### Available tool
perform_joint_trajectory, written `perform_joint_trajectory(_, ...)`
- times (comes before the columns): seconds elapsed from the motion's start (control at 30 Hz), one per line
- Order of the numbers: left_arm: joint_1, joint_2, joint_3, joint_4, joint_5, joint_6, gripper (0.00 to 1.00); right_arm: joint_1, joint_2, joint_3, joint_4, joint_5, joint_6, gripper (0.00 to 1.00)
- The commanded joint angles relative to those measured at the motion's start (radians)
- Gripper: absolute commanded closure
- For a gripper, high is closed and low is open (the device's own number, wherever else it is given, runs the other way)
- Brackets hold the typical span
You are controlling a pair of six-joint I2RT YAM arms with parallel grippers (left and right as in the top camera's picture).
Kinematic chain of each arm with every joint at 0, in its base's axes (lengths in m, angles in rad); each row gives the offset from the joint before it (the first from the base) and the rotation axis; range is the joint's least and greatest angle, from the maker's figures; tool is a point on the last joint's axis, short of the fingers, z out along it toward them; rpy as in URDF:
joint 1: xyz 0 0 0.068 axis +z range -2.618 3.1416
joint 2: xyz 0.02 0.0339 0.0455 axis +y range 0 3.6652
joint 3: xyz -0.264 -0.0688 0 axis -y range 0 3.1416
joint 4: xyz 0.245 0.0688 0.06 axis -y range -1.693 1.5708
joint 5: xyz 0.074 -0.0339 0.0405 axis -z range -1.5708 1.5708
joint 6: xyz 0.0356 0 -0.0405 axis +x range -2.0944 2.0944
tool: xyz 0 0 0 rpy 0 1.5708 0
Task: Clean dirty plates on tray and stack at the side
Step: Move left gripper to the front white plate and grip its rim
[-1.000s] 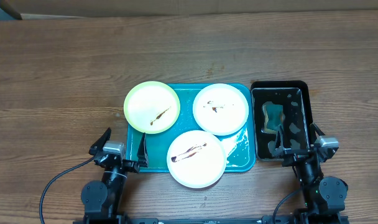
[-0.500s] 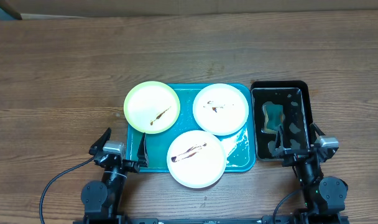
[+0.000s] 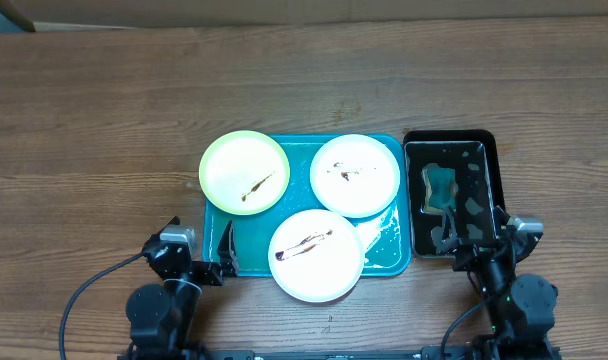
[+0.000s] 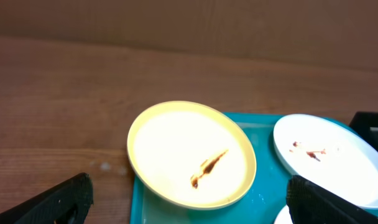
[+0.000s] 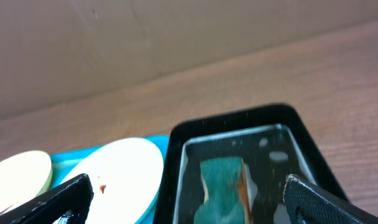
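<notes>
Three plates lie on the teal tray [image 3: 387,252]. At its back left is a pale yellow-green plate [image 3: 244,172] [image 4: 189,152], at the back right a white plate [image 3: 355,175] [image 4: 329,155] [image 5: 120,171], and at the front a second white plate [image 3: 315,254]. Each has a brown sauce smear. My left gripper [image 3: 198,236] [image 4: 192,204] hangs open at the tray's front left corner, facing the yellow-green plate and holding nothing. My right gripper [image 3: 476,228] [image 5: 192,200] is open over the near end of the black tub, also with nothing in it.
The black tub [image 3: 489,145] [image 5: 239,119] stands right of the tray. It holds water and a teal sponge [image 3: 439,187] [image 5: 225,180]. Bare wooden table [image 3: 104,120] stretches to the left and behind. A brown wall [image 4: 189,22] rises at the back.
Both wrists have shifted slightly toward the front edge of the table. Plates, tray and tub have not moved, and both grippers stay open.
</notes>
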State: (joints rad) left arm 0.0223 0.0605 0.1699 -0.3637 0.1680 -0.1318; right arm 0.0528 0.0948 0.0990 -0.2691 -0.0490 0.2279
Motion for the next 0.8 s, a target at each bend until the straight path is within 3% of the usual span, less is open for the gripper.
perform_joint_trajectory(0.0,0.005,0.077,0.126,-0.054,-0.022,-0.006,0.0,-0.002,0.077,0.124,-0.038,-0.005,0.009,0.0)
perform_joint_trajectory(0.2,0.005,0.316,0.36,-0.257,-0.02,-0.006,0.0,-0.002,0.313,0.332,-0.221,-0.019,0.062,0.0)
perform_joint_trajectory(0.4,-0.006,0.594,0.672,-0.566,0.009,-0.008,0.0,-0.002,0.59,0.582,-0.437,-0.054,0.061,0.0)
perform_joint_trajectory(0.53,-0.011,0.748,0.841,-0.745,0.018,-0.091,0.0,-0.003,0.753,0.743,-0.577,-0.054,0.05,0.0)
perform_joint_trajectory(0.67,-0.011,0.845,0.885,-0.789,0.101,-0.103,0.0,-0.003,0.855,0.816,-0.62,-0.069,0.061,0.0)
perform_joint_trajectory(0.77,-0.012,0.9,0.885,-0.79,0.244,-0.108,0.01,-0.003,0.892,0.833,-0.623,-0.091,0.058,0.0)
